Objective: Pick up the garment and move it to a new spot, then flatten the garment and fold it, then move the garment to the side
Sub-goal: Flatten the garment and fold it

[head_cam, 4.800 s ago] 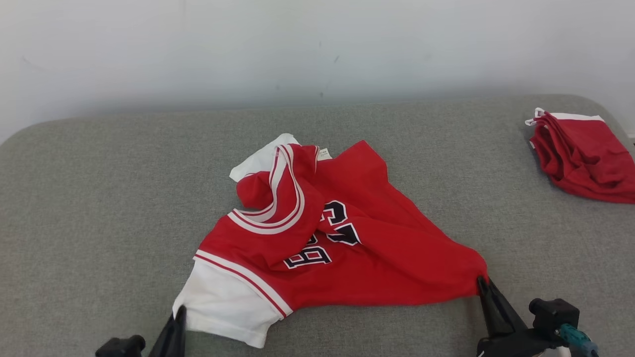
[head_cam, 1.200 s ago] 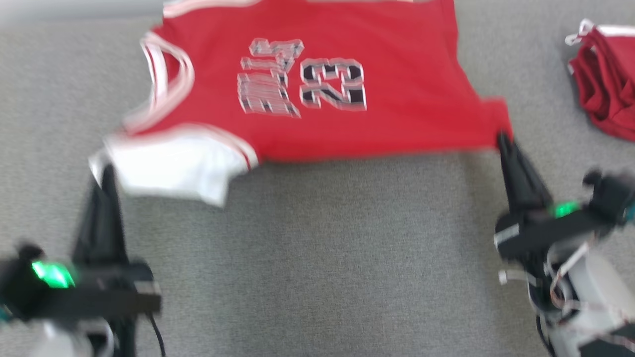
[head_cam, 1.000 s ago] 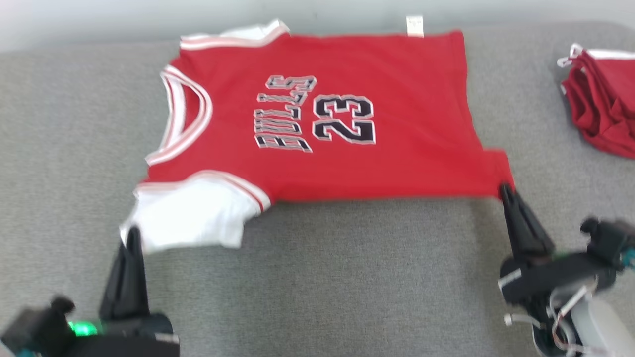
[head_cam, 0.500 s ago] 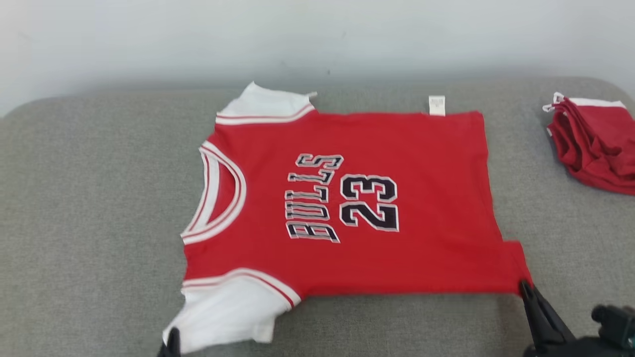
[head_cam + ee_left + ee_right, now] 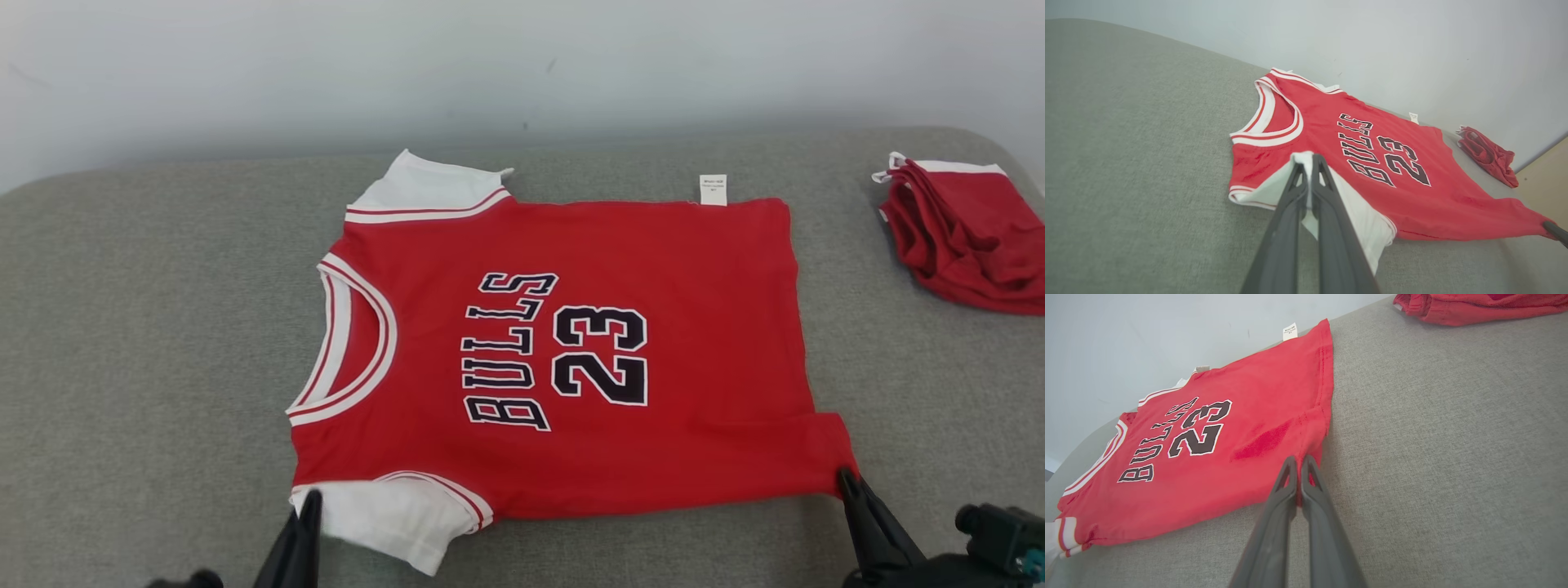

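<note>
On the grey cushion before me, the red jersey lies spread flat, number 23 up. My left gripper is clamped on its near white sleeve, my right gripper on its near hem corner. Another red garment sits far right.

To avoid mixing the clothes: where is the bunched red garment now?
In the head view the bunched red garment lies at the far right of the grey surface, apart from the spread jersey.
</note>
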Available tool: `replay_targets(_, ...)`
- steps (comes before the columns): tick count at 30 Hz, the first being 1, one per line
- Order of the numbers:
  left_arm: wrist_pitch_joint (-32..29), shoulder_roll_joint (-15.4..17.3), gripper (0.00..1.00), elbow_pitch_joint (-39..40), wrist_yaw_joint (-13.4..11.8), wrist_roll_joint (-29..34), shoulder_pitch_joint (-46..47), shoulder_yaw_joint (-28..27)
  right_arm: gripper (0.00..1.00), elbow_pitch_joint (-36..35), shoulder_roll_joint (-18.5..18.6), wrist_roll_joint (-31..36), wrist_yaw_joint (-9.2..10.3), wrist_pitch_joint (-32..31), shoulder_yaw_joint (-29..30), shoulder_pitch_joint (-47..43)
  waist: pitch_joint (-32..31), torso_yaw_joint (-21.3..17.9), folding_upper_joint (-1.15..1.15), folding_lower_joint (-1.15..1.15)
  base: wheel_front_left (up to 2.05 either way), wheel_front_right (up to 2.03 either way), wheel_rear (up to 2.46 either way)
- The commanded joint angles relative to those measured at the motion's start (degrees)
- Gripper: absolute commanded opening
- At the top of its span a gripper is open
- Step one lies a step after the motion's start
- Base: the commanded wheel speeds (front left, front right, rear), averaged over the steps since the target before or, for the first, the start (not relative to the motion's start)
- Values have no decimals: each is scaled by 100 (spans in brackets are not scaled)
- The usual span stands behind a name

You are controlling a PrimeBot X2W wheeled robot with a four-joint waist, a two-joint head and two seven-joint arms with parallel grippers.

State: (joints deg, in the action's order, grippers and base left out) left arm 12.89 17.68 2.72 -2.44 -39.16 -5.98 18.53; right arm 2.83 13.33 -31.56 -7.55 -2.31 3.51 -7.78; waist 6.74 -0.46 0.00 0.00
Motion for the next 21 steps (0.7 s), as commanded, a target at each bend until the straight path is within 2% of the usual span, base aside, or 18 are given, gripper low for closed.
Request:
replay_targets(1, -52, 84, 0, 4, 45, 59, 180, -4, 0, -10, -24, 11, 16, -16, -31, 109, 65, -101, 0, 0, 0, 0, 0)
replay_targets(11, -542, 517, 0, -309, 396, 222, 1591, -36, 0, 343, -40, -264, 16, -370, -356, 1069, 400, -395, 0, 0, 0, 0, 0)
replay_targets(21, -834, 650, 0, -1338, 750, 245, 3138, 46, 0, 938, 69, -445, 16, -534, -455, 2236, 807, -483, 0, 0, 0, 0, 0)
